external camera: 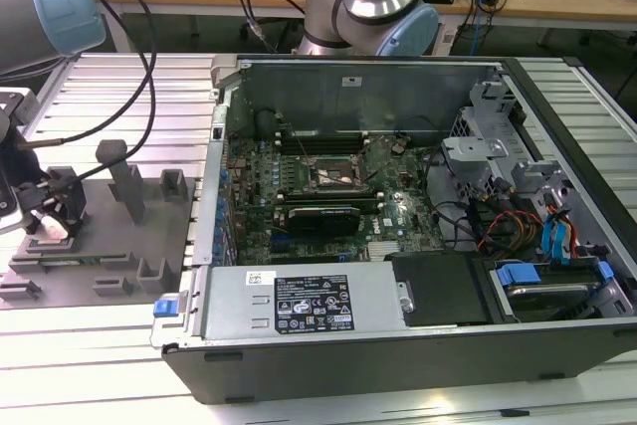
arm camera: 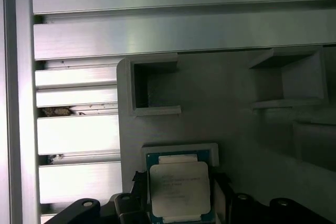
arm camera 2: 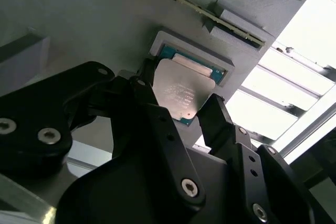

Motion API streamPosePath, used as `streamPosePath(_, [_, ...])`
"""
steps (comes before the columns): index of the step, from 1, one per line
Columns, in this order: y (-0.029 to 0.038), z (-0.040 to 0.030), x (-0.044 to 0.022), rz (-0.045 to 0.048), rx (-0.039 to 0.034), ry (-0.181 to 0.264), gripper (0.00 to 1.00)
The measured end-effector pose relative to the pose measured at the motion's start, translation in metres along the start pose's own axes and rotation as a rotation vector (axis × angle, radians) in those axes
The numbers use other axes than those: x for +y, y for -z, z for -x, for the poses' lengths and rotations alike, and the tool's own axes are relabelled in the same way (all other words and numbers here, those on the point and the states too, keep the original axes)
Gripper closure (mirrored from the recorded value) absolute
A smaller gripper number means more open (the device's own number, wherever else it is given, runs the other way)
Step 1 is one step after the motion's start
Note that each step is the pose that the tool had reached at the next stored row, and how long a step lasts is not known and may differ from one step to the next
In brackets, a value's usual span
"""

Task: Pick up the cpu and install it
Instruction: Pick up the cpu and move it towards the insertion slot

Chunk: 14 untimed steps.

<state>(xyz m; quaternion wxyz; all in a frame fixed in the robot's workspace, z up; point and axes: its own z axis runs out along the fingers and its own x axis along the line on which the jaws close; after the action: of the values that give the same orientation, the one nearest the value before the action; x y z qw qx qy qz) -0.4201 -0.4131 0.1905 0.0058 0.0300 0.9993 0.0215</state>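
Exterior view's left edge: the hand [external camera: 52,214] hangs low over the grey fixture [external camera: 105,246]. Second wrist view: it straddles the cpu [arm camera 2: 181,93], pinching or not I cannot tell. First wrist view: the cpu [arm camera: 179,190] lies nested in the fixture.

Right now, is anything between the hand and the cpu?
Nothing visible. In the second wrist view the hand is right at the cpu, which lies uncovered in its recess on the grey fixture.
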Motion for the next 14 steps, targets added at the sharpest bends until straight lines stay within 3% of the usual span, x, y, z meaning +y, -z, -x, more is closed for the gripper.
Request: streamPosePath(14, [-0.0021, -0.0001, 0.0018, 0.0000, -0.0001, 0.000, 0.40])
